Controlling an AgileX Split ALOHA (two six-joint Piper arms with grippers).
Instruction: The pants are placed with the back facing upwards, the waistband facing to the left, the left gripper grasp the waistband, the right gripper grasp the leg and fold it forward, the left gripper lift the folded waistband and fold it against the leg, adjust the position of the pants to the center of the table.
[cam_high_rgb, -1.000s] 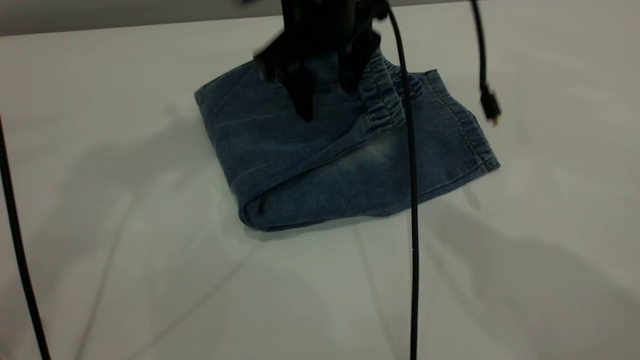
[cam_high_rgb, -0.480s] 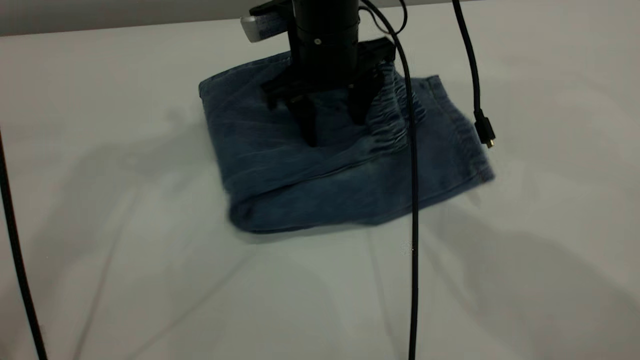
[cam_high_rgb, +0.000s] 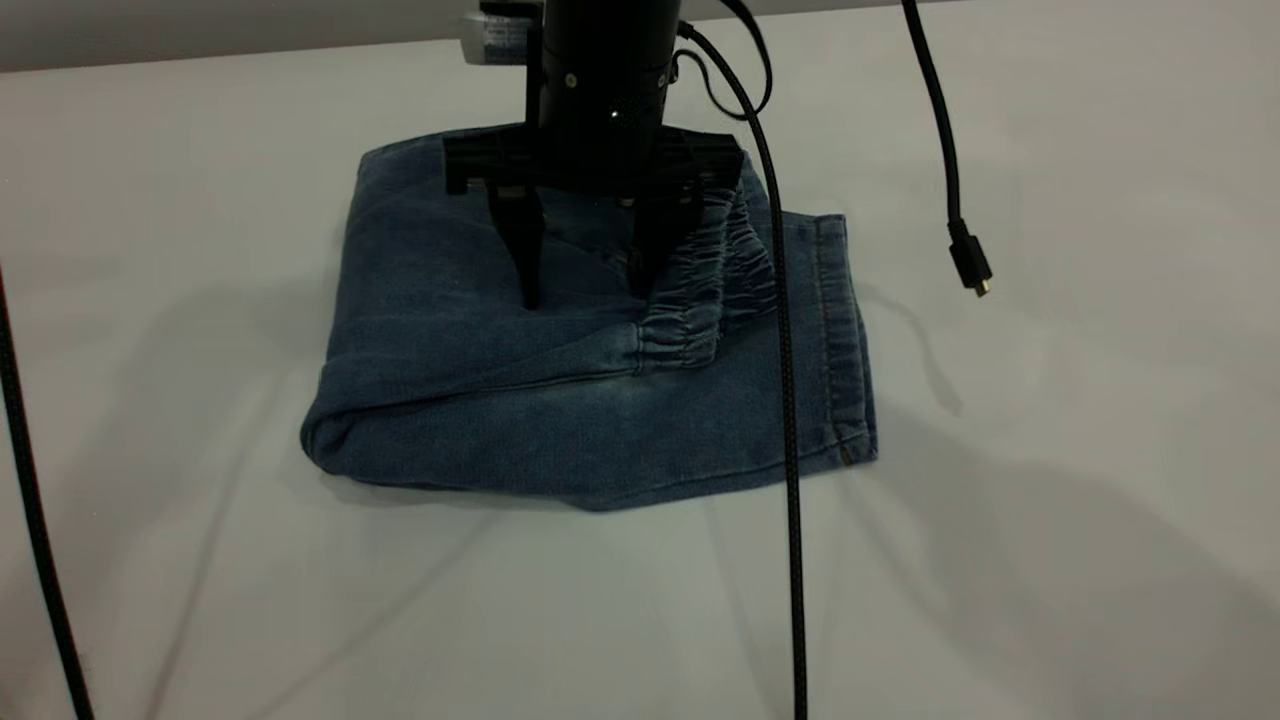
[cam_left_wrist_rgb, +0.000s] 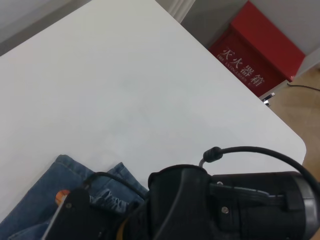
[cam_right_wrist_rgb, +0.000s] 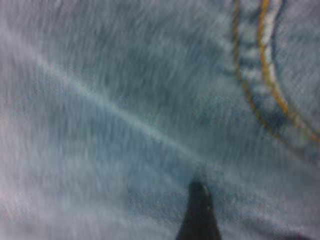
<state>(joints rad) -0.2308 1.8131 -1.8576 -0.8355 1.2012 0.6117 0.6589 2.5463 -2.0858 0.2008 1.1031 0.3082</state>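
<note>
The pants (cam_high_rgb: 560, 420) lie folded into a compact bundle on the white bench (cam_high_rgb: 1050, 560), a little left of the middle of the exterior view, with the waistband (cam_high_rgb: 690, 310) turned over onto the leg (cam_high_rgb: 840, 340). Denim like this is soft and limp, light but thick where layers stack, so it probably drags as one pad when pressed from above and sags or unfolds if lifted by a single edge. The best hold is likely flat pressure on the thick middle, or a pinch through the ruched elastic (the bulkiest, grippiest part).

The right tool (cam_high_rgb: 585, 290) stands upright over the bundle, released and spread, both fingertips (cam_high_rgb: 530, 290) pressing into the cloth just beside the waistband; its wrist view shows one tip (cam_right_wrist_rgb: 200, 210) against denim. A black cable (cam_high_rgb: 785, 450) hangs across the front. The left tool shows in no view, so I cannot tell its state.

Compared with half a second ago, the bundle has slid left and turned: the hem now runs nearly straight up and down, and the right tool has travelled with it.
</note>
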